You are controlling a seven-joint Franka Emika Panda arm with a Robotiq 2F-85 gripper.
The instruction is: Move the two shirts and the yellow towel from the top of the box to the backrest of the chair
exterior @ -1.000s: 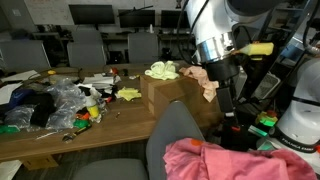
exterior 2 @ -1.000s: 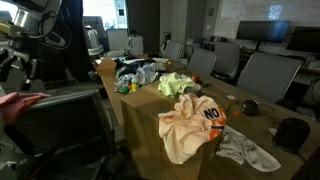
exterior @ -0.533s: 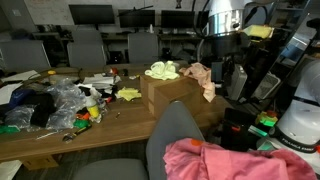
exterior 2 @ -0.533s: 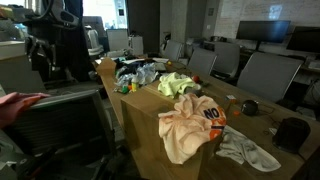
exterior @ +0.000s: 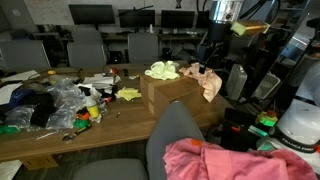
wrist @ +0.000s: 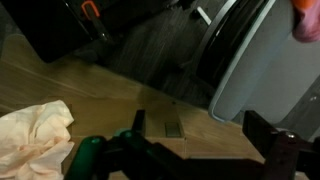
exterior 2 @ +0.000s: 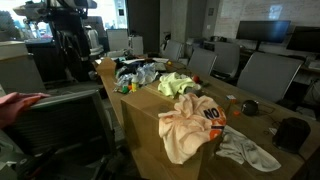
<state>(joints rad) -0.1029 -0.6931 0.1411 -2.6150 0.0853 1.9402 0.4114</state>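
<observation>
**Pink shirt on the chair; empty arm moves back toward the box**

Over the last second the arm has moved mostly sideways toward the box, rising only a little. Its fingers (exterior: 212, 60) now hang high over the chair side of the box (exterior: 165, 98), with the peach shirt (exterior: 206, 80) off to one side. They are spread as wide as they go. The wrist view shows nothing between them, so the arm carries no cloth.

The pink shirt (exterior: 215, 160) lies bunched at the top of the chair (exterior: 175, 130), against its backrest, and has not shifted while the arm pulled away. It seems to be staying where it was put.

The other two cloths have not moved either. The peach shirt is draped over one end of the box, with much of it hanging down the side in an exterior view (exterior 2: 188, 125). The towel (exterior: 162, 70) sits crumpled on the box top just beside it. The clutter on the desk (exterior: 60, 135) plays no part.

By this reading, one of the three moves is done and the arm is heading back for the second. The peach shirt is the nearer target. In the wrist view it lies at the lower left (wrist: 35, 135), off to one side of the fingers, so they will likely need to slide across before dropping. A pinch on the bunched part on top looks safer than one on the hanging edge, which could slip off the box.
</observation>
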